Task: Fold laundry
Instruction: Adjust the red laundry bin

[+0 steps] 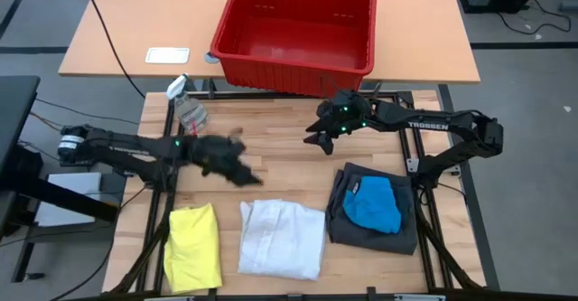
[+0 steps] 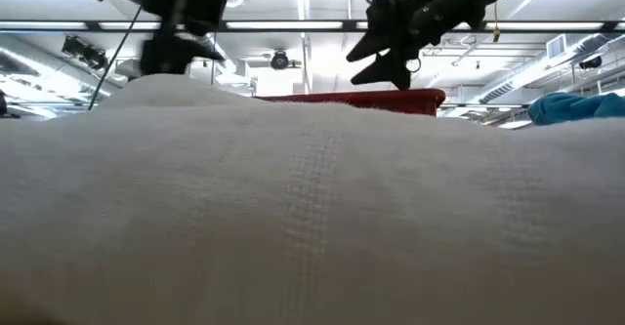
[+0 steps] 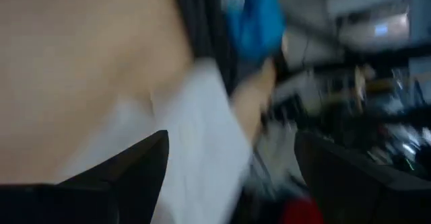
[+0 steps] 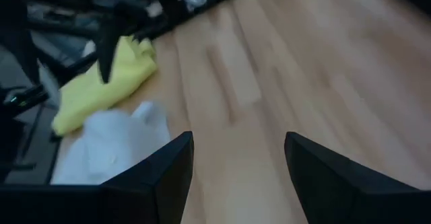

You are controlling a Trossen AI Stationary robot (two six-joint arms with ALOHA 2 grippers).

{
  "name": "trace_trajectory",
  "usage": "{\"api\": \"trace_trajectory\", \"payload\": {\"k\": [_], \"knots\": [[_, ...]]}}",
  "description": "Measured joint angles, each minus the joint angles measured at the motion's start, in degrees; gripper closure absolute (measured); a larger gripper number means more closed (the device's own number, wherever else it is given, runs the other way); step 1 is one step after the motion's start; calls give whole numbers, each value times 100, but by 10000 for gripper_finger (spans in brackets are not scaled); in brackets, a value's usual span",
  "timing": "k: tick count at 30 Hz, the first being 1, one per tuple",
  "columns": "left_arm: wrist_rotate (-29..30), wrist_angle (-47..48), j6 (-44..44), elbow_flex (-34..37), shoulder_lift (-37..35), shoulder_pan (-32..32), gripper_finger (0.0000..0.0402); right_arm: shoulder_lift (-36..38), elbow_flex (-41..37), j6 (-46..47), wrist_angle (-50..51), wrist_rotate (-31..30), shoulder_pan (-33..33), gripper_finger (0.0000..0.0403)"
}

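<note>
Three neat folded stacks along the bottom: yellow shirt (image 1: 192,247), white garment (image 1: 283,238), bright blue piece (image 1: 372,202) atop dark grey shorts (image 1: 343,218). Left gripper (image 1: 242,173) and right gripper (image 1: 318,135) both hang spread and empty at mid-frame.

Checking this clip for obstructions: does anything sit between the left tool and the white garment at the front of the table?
Nothing visible does. In the high view the left tool hangs just behind the folded white garment, with only bare wooden table between them. The spray bottle stands farther back, the yellow shirt off to one side.
</note>
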State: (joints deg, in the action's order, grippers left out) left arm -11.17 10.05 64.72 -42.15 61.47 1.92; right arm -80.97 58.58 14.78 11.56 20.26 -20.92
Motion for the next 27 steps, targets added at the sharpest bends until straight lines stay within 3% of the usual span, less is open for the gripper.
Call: {"api": "trace_trajectory", "payload": {"k": [6, 10, 13, 18, 22, 27], "knots": [[1164, -160, -2137, -611, 2, -1547, 77, 220, -2, -1, -629, -942, -60, 165], [1422, -1392, -2893, -979, 295, -2876, 77, 472, -2, -69, -1466, -1311, -159, 165], [989, -2152, -3045, -1314, 626, -3759, 77, 544, 39, -148, -2027, -1554, -398, 165], [-212, -2158, -3449, -2066, 1423, -4904, 77, 251, 583, -24, -1595, -1457, -1187, 173], [-698, -2147, -3612, -2684, 2139, -5446, 77, -192, 1118, 106, -1032, -1559, -1671, 182], [-1427, -1712, -4017, -3270, 3022, -5817, 77, -728, 1734, 584, -97, -2130, -2027, 193]]}}
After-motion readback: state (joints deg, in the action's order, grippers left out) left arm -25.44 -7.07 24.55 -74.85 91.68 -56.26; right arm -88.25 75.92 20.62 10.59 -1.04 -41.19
